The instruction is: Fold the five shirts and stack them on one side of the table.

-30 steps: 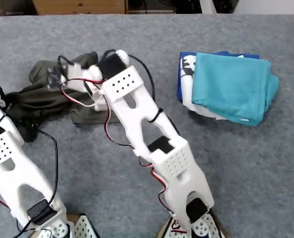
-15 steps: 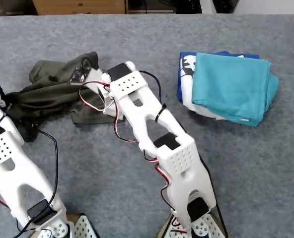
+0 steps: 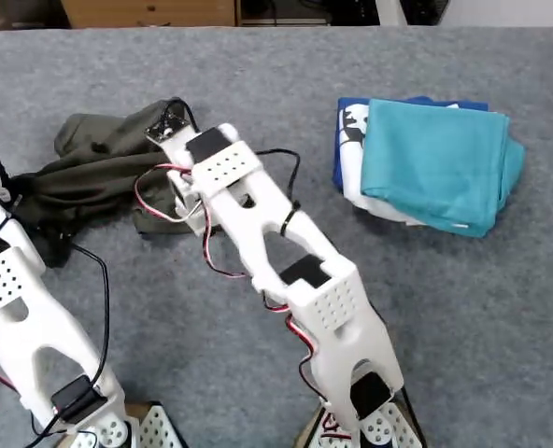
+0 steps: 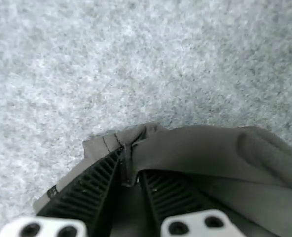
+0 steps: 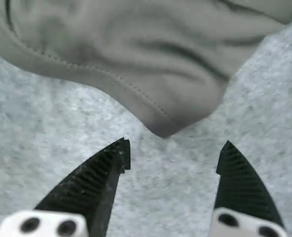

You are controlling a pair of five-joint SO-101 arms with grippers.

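reads as a pull-back by the right gripper [image 3: 167, 124]: deep over the olive shirt [image 3: 90, 168] 1 s ago, now at its stack-side edge, jaws spread wide on nothing, just short of a loose corner [image 5: 163, 123]. clamps a hem of the same shirt in the left gripper [image 4: 131, 163]. no real shift in the shirt: crumpled at the left of the table [image 3: 258, 75], well apart from the folded stack [image 3: 440, 163]. probably lining up a corner grab; fold not begun.

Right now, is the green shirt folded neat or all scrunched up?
Scrunched. The green shirt lies in lumpy bunches, one edge pinched in the left gripper.
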